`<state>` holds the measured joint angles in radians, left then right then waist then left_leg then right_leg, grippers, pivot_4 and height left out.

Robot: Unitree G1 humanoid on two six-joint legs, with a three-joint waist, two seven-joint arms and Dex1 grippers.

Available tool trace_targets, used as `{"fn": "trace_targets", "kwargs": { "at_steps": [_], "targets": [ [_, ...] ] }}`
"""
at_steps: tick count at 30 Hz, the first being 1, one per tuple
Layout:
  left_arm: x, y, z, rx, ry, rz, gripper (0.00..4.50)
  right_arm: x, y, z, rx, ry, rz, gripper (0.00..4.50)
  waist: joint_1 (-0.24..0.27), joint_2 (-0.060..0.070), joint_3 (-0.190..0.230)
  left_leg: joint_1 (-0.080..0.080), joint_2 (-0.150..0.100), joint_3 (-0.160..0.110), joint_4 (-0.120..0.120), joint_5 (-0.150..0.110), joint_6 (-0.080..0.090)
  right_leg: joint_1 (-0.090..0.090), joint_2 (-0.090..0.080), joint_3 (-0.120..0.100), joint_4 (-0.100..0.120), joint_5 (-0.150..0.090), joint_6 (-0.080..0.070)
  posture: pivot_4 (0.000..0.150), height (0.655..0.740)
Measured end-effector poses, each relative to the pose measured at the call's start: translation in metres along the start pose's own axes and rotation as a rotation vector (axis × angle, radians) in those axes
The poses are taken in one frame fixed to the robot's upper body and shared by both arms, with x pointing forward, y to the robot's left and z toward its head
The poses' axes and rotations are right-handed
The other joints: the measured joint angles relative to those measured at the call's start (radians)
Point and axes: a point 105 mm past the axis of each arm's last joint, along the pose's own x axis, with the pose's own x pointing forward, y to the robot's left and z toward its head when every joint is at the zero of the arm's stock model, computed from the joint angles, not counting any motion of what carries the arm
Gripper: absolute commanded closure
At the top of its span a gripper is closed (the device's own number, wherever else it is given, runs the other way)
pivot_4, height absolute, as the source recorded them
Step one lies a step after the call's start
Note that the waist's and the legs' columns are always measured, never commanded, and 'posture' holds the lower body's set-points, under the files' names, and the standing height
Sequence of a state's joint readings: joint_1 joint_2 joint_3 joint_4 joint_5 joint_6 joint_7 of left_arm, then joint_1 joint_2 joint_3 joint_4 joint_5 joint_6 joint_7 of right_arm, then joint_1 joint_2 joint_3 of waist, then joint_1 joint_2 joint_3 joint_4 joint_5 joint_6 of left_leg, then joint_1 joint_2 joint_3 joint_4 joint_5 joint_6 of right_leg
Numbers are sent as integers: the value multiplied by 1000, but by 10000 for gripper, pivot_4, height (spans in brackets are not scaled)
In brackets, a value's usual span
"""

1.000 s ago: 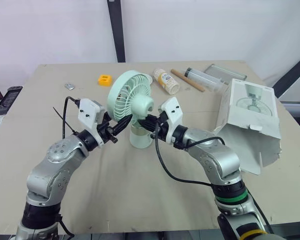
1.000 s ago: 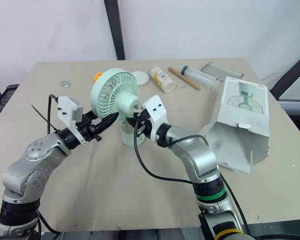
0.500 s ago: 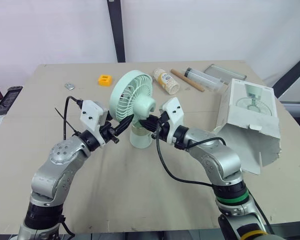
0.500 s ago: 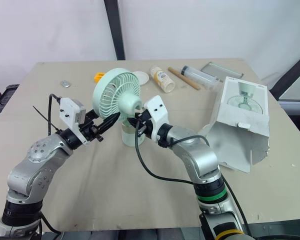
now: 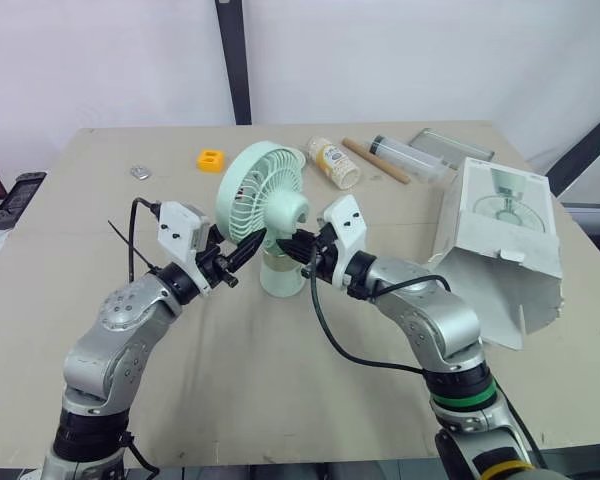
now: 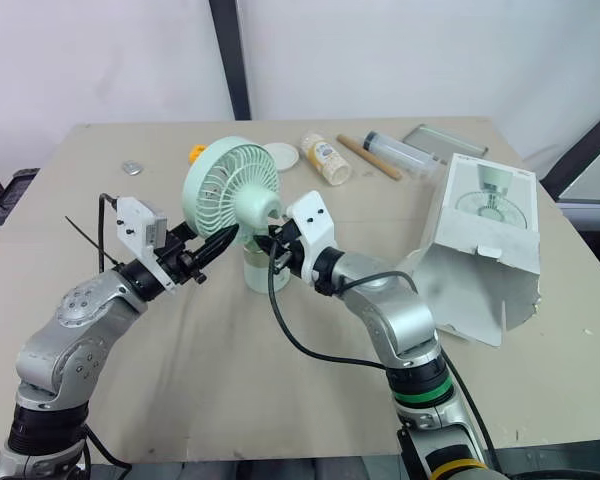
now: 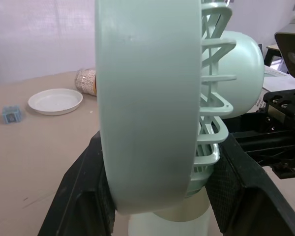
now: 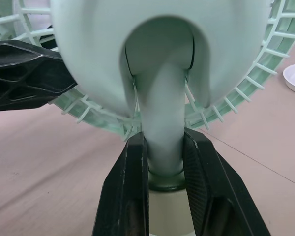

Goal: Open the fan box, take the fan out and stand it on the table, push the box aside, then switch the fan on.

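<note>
Mint-green fan [image 5: 263, 192] with a thin-ribbed grille on the tan worktop [image 5: 240, 385]; right of the fan, a white box [image 5: 502, 225] printed with a grey fan picture.

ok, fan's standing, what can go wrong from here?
Both grippers hold the fan high, the left gripper on the head's rim and the right gripper on the neck, above a small base: an uneven release could tip it. The open box lies close to the right edge of the table; pushing it that way might drop it.
</note>
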<state>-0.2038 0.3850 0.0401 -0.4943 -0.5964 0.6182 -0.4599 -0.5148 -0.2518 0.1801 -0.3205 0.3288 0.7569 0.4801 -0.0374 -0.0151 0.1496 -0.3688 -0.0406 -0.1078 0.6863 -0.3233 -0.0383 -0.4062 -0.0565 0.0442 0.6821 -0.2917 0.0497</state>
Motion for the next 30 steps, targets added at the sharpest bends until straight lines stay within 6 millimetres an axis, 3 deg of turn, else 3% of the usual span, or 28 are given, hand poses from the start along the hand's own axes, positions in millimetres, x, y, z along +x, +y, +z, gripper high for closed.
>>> {"fn": "trace_targets", "kwargs": {
  "at_steps": [6,12,19,30],
  "targets": [
    [-18,2,-13,67,70,-46,337,-2,0,-1,-4,-3,20,40879,-1,0,0,0,0,0,-1,0,0,-1,0,0,0,0,0,1500,7400],
    [-55,17,-19,174,175,-76,337,-10,-10,-3,-16,-22,88,40879,1,1,1,0,0,0,-1,0,1,0,-1,0,-1,0,0,1500,7400],
    [-57,19,-18,203,171,-87,337,-21,-16,-2,3,-27,213,40879,4,1,1,-1,0,0,-1,-1,2,-1,-1,0,-1,0,0,1500,7400],
    [-69,17,-23,218,217,-133,337,-44,3,9,-20,-17,478,40879,0,2,3,-2,1,0,-2,-3,4,-2,-1,0,-2,0,0,1500,7400]
  ]
}}
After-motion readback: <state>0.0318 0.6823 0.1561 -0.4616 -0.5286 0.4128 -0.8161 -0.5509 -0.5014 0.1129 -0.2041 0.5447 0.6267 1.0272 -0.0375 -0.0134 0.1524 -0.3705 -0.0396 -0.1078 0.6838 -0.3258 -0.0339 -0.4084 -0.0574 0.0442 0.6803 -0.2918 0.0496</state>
